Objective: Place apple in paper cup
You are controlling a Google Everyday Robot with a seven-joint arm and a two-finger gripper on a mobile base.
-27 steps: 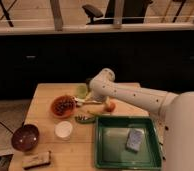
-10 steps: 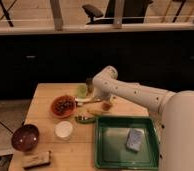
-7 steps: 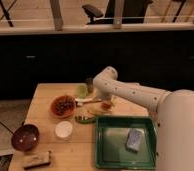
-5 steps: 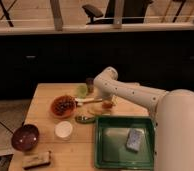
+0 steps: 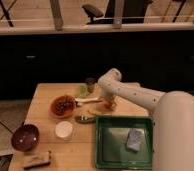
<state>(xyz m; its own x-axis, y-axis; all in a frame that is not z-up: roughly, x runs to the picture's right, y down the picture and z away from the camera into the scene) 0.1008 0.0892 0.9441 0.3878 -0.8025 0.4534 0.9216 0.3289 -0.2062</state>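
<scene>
The apple is a small orange-red fruit on the wooden table, just above the green tray. My gripper hangs down from the white arm right at the apple and partly covers it. I cannot tell whether it touches the apple. The paper cup is white, stands upright and looks empty. It is at the front left of the table, well to the left of the gripper and nearer the front.
An orange bowl with dark contents stands left of the apple, with a white utensil beside it. A pale-green cup and dark can stand behind. The green tray holds a grey-blue object. A dark reddish-brown bowl is at the front left.
The gripper has settled slightly lower over the apple, which now shows less. The cup, bowls and tray have not moved.
</scene>
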